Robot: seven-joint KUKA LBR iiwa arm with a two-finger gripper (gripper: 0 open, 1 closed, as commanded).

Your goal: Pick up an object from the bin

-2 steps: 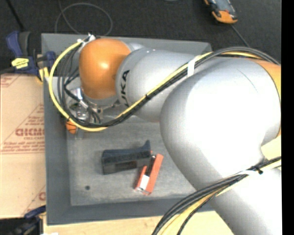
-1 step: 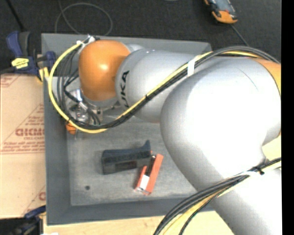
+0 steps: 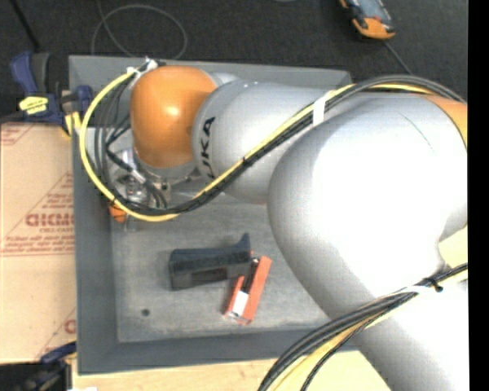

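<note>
Reading "KUKA" on the silver arm (image 3: 253, 149); gripper (image 3: 134, 190) low at the bin's (image 3: 98, 300) upper left, hard by the left wall, beside a small orange bit (image 3: 116, 211); its opening: cannot tell; black block (image 3: 204, 265) and orange-white stick (image 3: 248, 290) touching at lower centre, bare floor around.

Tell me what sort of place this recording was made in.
Most likely a robotics lab's bin-picking station: a KUKA arm reaches into a grey metal bin holding a dark block and an orange-red stick-like item, with loose cables lying outside it.
</note>
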